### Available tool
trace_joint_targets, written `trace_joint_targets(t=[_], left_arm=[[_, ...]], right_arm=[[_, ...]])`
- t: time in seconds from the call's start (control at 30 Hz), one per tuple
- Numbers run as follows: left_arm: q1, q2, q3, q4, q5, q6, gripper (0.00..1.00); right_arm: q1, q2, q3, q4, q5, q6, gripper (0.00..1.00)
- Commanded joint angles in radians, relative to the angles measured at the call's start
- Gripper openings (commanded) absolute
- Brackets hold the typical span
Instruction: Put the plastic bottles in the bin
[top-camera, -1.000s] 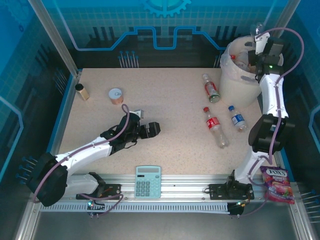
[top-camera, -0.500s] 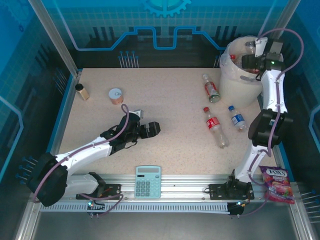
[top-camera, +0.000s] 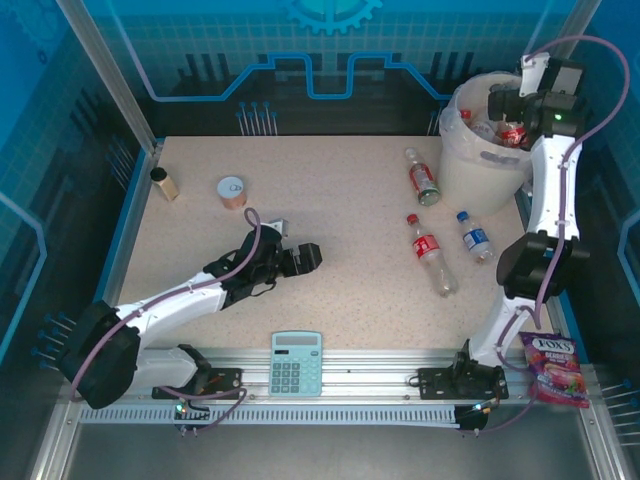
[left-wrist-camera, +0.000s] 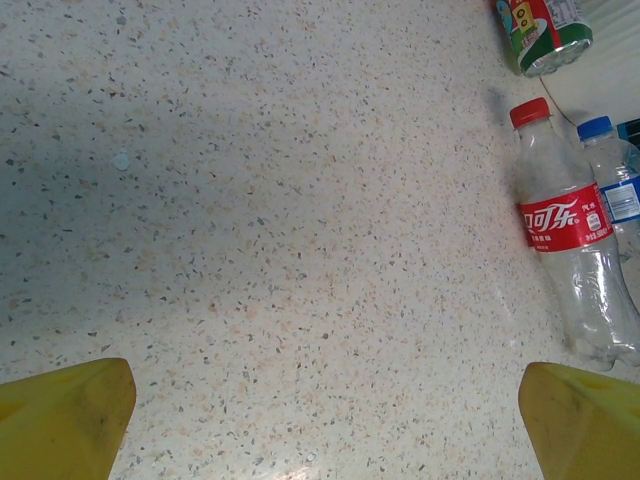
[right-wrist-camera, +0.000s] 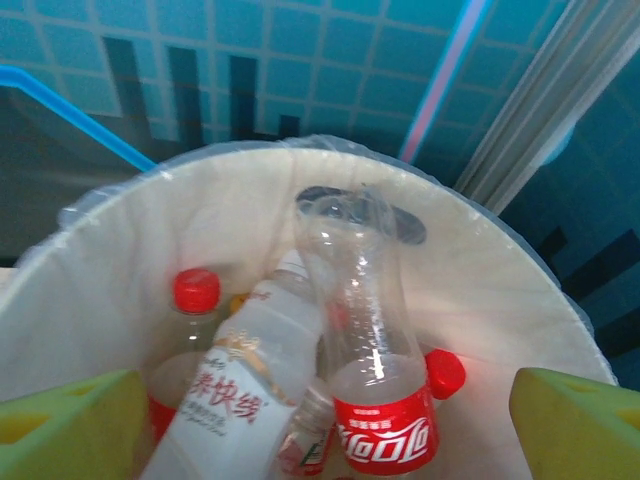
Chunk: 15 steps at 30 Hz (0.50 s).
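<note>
The bin (top-camera: 468, 165) stands at the table's far right and holds several plastic bottles. My right gripper (top-camera: 506, 103) hovers over it, open, with nothing between its fingers. Looking from the right wrist, a clear red-labelled bottle (right-wrist-camera: 372, 330) leans neck-down against the bin's wall (right-wrist-camera: 480, 260), beside a white-labelled bottle (right-wrist-camera: 235, 390) and a red-capped one (right-wrist-camera: 193, 300). Three bottles lie on the table: a green-labelled one (top-camera: 424, 177), a red-labelled one (top-camera: 430, 252) and a blue-labelled one (top-camera: 474, 236). My left gripper (top-camera: 305, 258) rests open at mid-table, well left of the red-labelled bottle (left-wrist-camera: 568, 235).
A small brown jar (top-camera: 163, 183) and a round tin can (top-camera: 232, 191) sit at the far left. A teal calculator (top-camera: 297, 362) lies on the front rail, and a candy bag (top-camera: 552, 368) lies at the near right. Blue walls enclose the table.
My right gripper has opened over the bin and let go of the clear red-labelled bottle, which now rests inside. Its wrist rose a little. The left arm stayed still.
</note>
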Motion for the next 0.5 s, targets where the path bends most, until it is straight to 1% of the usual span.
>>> trace_joint_targets(t=[0.0,0.13,0.23,0.3,0.47], left_arm=[[0.006,0.012,0.005,0.007,0.007,0.006,0.99],[0.006,0.015,0.007,0.005,0.005,0.007,0.99],[0.006,0.024,0.011,0.005,0.006,0.008,0.99],[0.006,0.035,0.015,0.007,0.009,0.009,0.99],[0.007,0.072,0.035,0.010,0.023,0.021,0.99]], right_arm=[[0.052,-0.100,-0.024,-0.034,-0.001,0.026,0.94],[0.135,-0.191,-0.136,-0.029,0.019,0.007,0.94],[0.223,-0.264,-0.227,-0.056,0.069,-0.016,0.94],[0.287,-0.310,-0.291,-0.093,0.104,-0.022,0.94],[0.387,-0.379,-0.428,-0.245,0.167,0.027,0.94]])
